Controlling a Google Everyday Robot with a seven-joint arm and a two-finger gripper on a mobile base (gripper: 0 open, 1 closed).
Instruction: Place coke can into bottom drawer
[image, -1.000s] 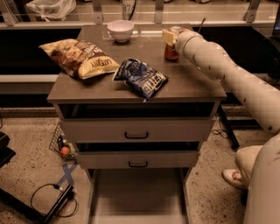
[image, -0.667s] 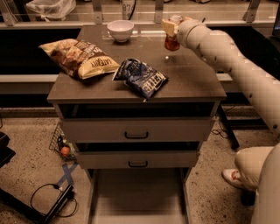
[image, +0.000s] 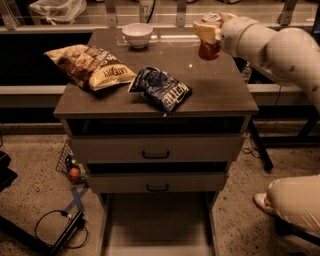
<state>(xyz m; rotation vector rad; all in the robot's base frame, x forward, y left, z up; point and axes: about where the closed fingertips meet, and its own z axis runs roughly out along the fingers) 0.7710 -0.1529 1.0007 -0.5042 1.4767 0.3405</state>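
The coke can (image: 209, 48), red with a silver top, hangs in the air above the back right of the cabinet top (image: 210, 90). My gripper (image: 208, 31) is shut on the coke can from the side, its pale fingers (image: 205, 32) over the can's upper part. The white arm reaches in from the right. The bottom drawer (image: 157, 222) is pulled out at the foot of the cabinet, a wide pale tray with low side walls and nothing in it.
A white bowl (image: 137, 34) stands at the back of the top. A tan chip bag (image: 92, 67) lies at the left, a blue chip bag (image: 162, 89) in the middle. Two upper drawers (image: 156, 149) are shut. Cables and a red object lie on the floor at the left.
My gripper has lifted the coke can off the cabinet top and carried it up and a little to the right. The bags and the bowl have not moved.
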